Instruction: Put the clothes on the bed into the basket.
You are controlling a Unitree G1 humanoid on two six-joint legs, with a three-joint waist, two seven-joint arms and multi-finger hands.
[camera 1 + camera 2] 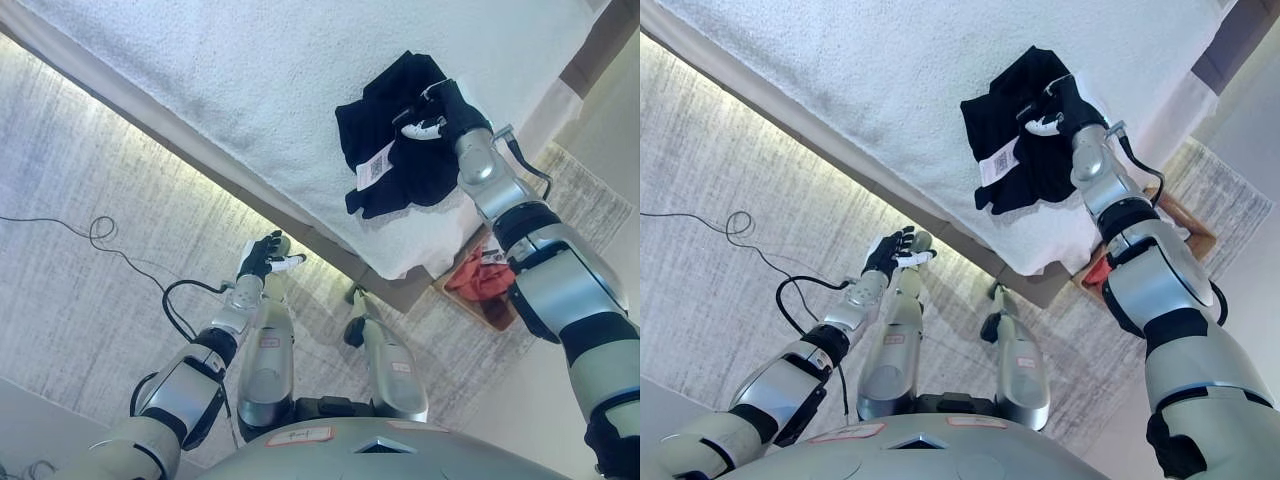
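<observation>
Right robot hand is on the black garment on the bed, fingers at its soft, light folds, though whether they grip it cannot be told; keep a bunched fold beneath the palm, since it looks limp.

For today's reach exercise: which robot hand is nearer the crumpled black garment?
Right. The right hand is on the crumpled black garment on the bed; the left hand hangs apart over the floor.

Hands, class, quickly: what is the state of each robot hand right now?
Left hand: open, fingers relaxed, holding nothing, out over the floor beside the bed.
Right hand: on the crumpled black garment on the white towelling bed; its grip cannot be told.
</observation>
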